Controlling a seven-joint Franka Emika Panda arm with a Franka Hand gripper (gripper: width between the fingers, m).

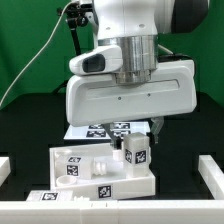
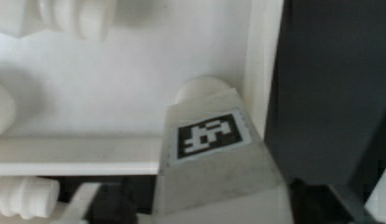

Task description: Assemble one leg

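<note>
- Two-finger gripper (image 1: 137, 140) hanging below the big white arm housing, fingers mostly hidden behind that housing; about half open, closing around the small white chunky plastic leg (image 1: 136, 152) with black-and-white square tags, as far as the exterior view allows a judgement.
- Confirmed only partly by the wrist view: leg (image 2: 211, 140) filling the middle of the picture with one tag facing the camera, fingertips in sight at the bottom, either side of the leg.
- Directly beneath the gripper: leg upright, its lower end at the large flat white slab (image 1: 100, 172) with holes and tags; in its hole, touching or slightly apart, cannot tell.
- Beside the leg, on the slab: rounded white shapes (image 2: 74, 20), probably further loose parts or mounting bosses, too blurred to name.
- Behind the gripper, farther from the camera: thin flat marker board (image 1: 105, 128) lying on the dark table (image 1: 30, 130).
- Farther out: white border rails (image 1: 212, 172) at the table edges, green backdrop beyond.
- Judged step: grasping the leg at the slab, to screw it into its hole; whether already in the hole, cannot tell.
- Likely trouble: slight tilt or offset of the leg against the hole, causing jamming or cross-threading.
- Also possible: downward push off centre, sliding or tipping the unclamped slab.
- Also possible: shallow grip, letting the leg twist between the fingers under load.
</note>
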